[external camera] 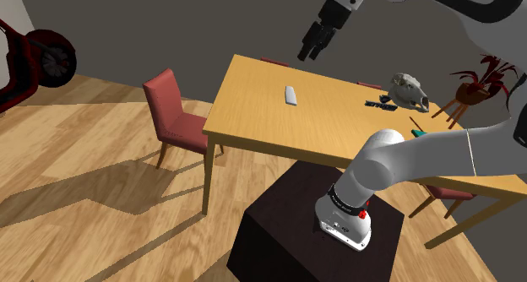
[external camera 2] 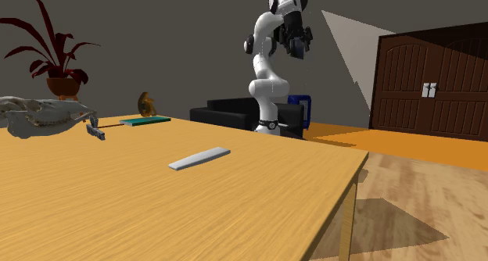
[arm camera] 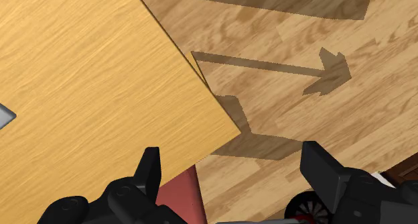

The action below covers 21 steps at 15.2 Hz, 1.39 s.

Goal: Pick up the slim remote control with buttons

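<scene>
The remote (external camera: 290, 94) is a slim, pale grey slab lying flat on the wooden table (external camera: 253, 124), alone on bare top in the near-left half; no buttons can be made out on it. In the shoulder view, the animal skull (external camera: 410, 89) sits well apart at about 3 o'clock from it, and a red chair (external camera: 175, 113) stands off the table at about 8 o'clock. In the second exterior view the remote (external camera 2: 200, 158) has the skull (external camera 2: 39, 115) at about 10 o'clock.

The gripper (external camera: 311, 49) hangs high in the air at about 1 o'clock from the remote, with nothing held and its fingers spread wide. The wrist view shows the gripper (arm camera: 232, 153) looking down over the table's edge at floor and chair seat, with only a corner of the remote (arm camera: 5, 115) well outside the gap.

The likely trouble is alignment: a descent from here would miss the remote entirely. The slab is thin and flat, so fingers closing too high would slip over it, too low would strike the tabletop, and a grip along its length could shove it away.
</scene>
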### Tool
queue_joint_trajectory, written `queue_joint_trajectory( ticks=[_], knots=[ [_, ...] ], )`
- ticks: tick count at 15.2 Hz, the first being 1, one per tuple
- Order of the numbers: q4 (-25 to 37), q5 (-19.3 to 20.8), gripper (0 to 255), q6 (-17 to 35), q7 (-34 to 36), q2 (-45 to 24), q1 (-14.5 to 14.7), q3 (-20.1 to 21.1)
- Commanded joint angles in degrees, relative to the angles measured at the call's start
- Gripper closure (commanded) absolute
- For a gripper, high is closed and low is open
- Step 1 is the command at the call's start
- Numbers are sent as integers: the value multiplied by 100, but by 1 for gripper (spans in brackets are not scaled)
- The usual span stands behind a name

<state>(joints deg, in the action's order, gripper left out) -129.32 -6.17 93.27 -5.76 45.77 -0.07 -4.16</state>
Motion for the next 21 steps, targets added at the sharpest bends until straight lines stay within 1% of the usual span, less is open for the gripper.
queue_joint_trajectory(
  ticks=[1, 6, 11, 21],
  knots=[
    [0, 0, 0, 0, 0, 0, 0, 0],
    [5, 122, 0, 645, 154, -761, -229, -143],
    [137, 216, 0, 1223, 317, -1581, -438, -312],
    [745, 263, 0, 2123, 619, -3319, -813, -717]
  ],
)
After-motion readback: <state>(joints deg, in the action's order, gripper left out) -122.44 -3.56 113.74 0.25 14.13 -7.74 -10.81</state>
